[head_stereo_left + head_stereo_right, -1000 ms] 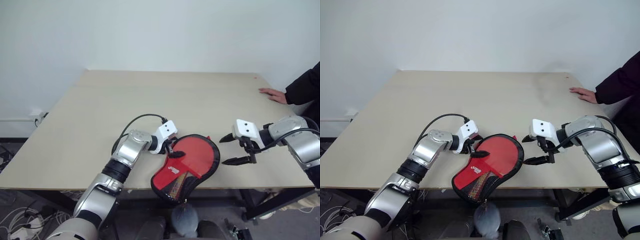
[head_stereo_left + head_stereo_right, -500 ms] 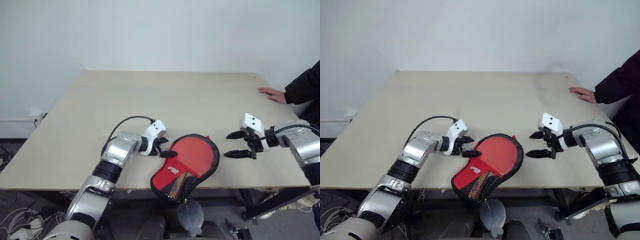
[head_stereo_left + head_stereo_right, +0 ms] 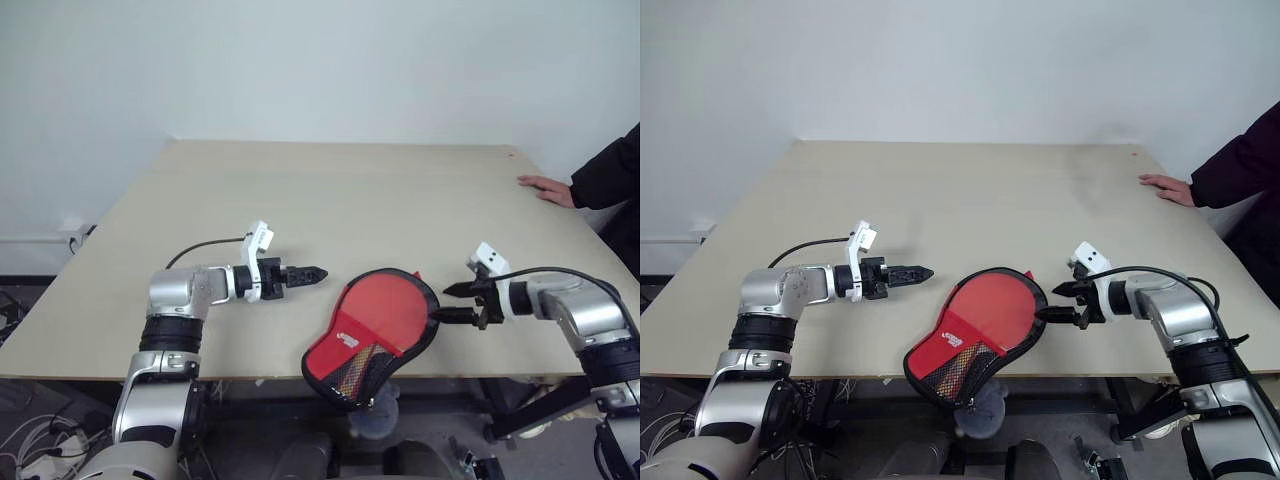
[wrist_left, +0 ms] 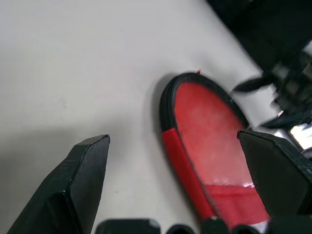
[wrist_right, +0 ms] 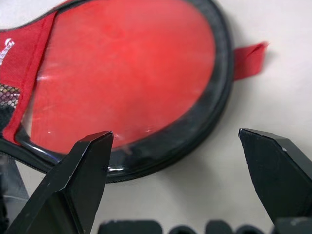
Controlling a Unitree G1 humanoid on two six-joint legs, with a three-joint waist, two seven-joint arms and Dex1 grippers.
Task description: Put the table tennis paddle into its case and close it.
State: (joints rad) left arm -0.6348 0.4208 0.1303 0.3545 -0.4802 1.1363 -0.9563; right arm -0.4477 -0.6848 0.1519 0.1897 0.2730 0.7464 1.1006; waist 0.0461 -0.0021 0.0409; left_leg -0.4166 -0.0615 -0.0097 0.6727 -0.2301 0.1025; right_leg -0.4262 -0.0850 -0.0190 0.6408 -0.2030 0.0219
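Left eye view: case [image 3: 378, 325] lies at the table's [image 3: 330, 200] near edge between both empty, wide-open grippers, left [image 3: 304, 273] apart, right [image 3: 450, 303] beside it

Case [image 3: 375, 325] narrow end past table edge [image 3: 120, 360]

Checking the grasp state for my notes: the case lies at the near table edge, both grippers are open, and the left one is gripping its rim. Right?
Not quite: the left gripper grips nothing. In the left eye view it hangs open, clear of the case. The right gripper is open too.
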